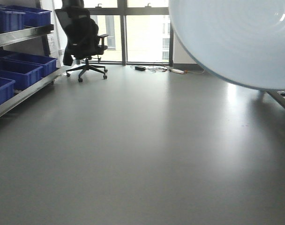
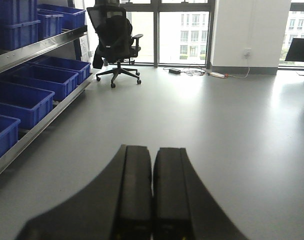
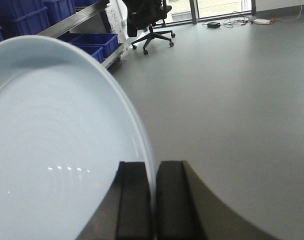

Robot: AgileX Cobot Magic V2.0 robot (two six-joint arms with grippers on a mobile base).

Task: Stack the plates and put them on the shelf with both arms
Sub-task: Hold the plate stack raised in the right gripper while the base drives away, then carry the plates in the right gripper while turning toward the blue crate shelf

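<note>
**Right wrist-mounted view: one plate pinched at its rim, shelf off to the left**

Right gripper [image 3: 154, 166]: jaws closed on the low upturned rim of a plate [image 3: 57, 125], which extends to the left of the jaws and fills the upper right of the front-facing view. Left gripper [image 2: 153, 149]: jaws pressed together with nothing between them. I find no second plate in any view.

I judge slippage to be the main hazard. The pale bluish glaze is smooth and glossy (small highlights sit on it), and the grip covers only a narrow stretch of thin edge. The wide, shallow disc could therefore pivot in the jaws or drop to the hard grey floor [image 1: 133, 154]. A careless swing towards the metal shelf [image 2: 42, 47], which carries blue plastic bins [image 2: 22, 100], could chip the rim.
</note>
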